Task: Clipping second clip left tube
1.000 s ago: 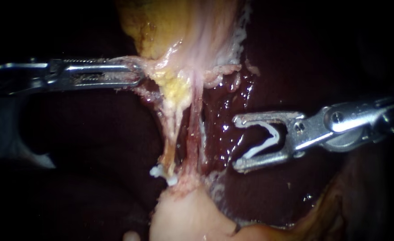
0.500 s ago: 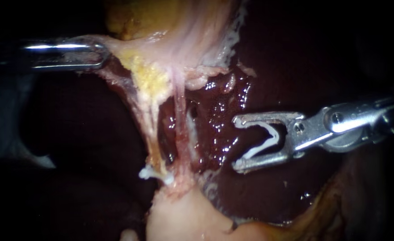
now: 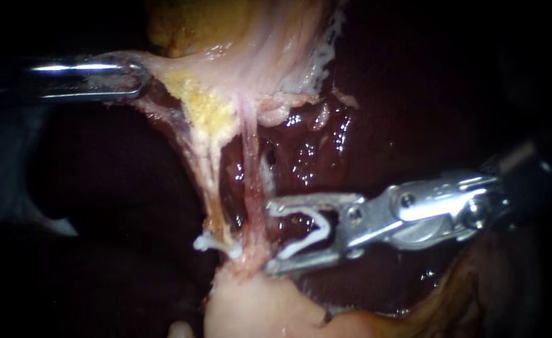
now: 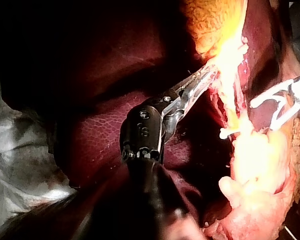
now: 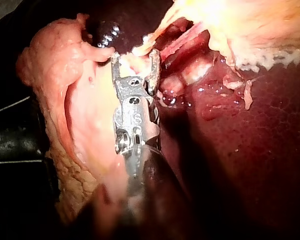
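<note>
**Hazards.** Nearest the endoscope, a pale tissue mass lies just under the lower jaw of the right instrument. Its end effector stands wide, carrying an unfired clip seated against both jaws. The tips rest against the reddish right tube, not the yellowish left tube beyond it. Firing here would likely clip the wrong tube or bridge both. A seated clip already sits low on the left tube, so crowding it risks overlap or dislodging it.

**Clearance.** A narrow window shows between the tubes, backed by wet liver. Farther off, the left instrument is clenched on a tissue fold, holding the tubes taut. Any slip there would slacken the target.
</note>
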